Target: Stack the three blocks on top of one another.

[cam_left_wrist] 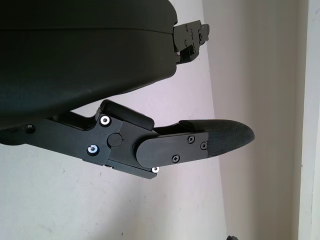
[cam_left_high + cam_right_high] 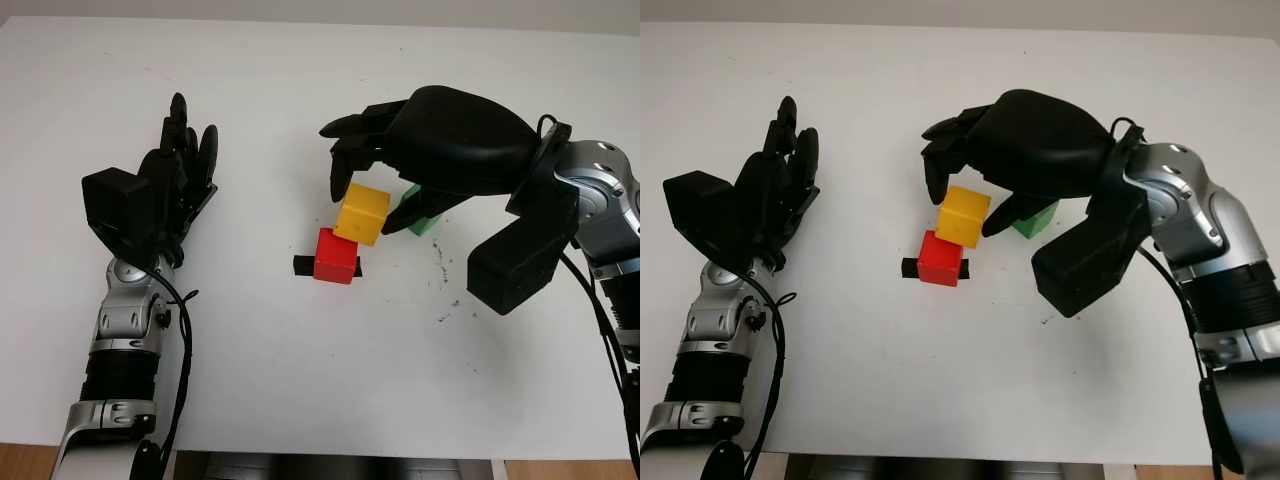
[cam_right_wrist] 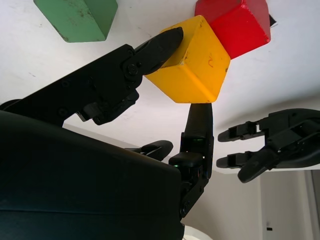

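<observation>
The right hand (image 2: 375, 185) reaches in from the tabletop's right edge to its middle, its fingers pinching the yellow block (image 2: 361, 214). In the right wrist view one fingertip (image 3: 165, 42) presses one face of the yellow block (image 3: 192, 62) and another finger (image 3: 198, 125) presses the opposite lower edge, so the block is clamped between them. The block is tilted, one corner pointing down, and it hangs just above and behind the red block (image 2: 335, 256). Whether its lower edge touches the red block's top cannot be told.

The red block sits on the white tabletop (image 2: 300, 380) near the middle, on top of a short black strip (image 2: 301, 265) that sticks out on its left side. The green block (image 2: 425, 213) lies on the tabletop just right of the yellow one, partly hidden behind the right hand's thumb in the head views. In the right wrist view the green block (image 3: 77, 17) is apart from both other blocks.

The left hand (image 2: 175, 175) is open and holds nothing. It is raised over the left half of the tabletop, well apart from the blocks, with its fingers pointing toward the far edge.
</observation>
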Tool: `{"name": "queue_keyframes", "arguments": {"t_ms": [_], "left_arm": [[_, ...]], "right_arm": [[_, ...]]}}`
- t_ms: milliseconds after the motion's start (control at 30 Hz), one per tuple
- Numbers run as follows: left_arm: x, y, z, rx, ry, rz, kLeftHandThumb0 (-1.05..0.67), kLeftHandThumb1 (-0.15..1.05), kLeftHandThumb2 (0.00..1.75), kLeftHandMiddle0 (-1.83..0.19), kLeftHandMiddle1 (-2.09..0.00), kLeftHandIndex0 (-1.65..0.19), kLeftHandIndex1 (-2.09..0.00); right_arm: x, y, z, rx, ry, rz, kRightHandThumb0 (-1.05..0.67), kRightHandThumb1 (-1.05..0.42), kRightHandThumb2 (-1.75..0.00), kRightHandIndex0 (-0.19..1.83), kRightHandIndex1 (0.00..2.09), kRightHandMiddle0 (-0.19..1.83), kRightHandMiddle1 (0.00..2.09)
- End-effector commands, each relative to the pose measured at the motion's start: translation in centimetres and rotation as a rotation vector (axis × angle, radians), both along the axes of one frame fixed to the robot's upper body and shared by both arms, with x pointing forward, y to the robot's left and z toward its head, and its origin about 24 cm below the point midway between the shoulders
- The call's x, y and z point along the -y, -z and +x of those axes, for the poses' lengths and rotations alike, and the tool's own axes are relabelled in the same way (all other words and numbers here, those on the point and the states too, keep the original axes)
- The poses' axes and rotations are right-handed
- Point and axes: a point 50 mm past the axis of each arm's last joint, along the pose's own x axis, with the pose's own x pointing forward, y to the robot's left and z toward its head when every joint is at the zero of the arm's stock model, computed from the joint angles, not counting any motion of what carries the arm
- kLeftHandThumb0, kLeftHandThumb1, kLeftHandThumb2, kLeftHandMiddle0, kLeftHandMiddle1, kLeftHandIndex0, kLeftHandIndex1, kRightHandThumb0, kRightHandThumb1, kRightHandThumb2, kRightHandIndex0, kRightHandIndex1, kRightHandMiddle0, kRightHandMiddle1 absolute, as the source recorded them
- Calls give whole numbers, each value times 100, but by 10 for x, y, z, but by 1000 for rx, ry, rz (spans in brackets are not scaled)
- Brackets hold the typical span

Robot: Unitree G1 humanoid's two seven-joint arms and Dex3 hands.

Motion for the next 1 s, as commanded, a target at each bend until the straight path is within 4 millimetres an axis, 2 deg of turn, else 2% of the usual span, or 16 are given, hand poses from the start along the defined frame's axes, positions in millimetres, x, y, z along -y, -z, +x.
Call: {"name": "queue_keyframes", "arguments": {"t_ms": [0,467,967], "left_arm": [[0,2,-3,6,2,9,-73,105,54,19,-3,19,-1],[1,3,-3,1,6,-8,-72,105,53,19,-2,19,0],[5,1,-2,6,13,-8,-74,105,53,19,-3,19,-1]], "right_arm": [[-5,-4,-1,11,-28,6,-30,-93,-7,41,8,50,146],[-15,-4,0,5,-72,18,-34,-92,-6,40,6,47,148],[-16,-7,1,8,-96,-2,-34,-93,-6,38,5,47,149]]}}
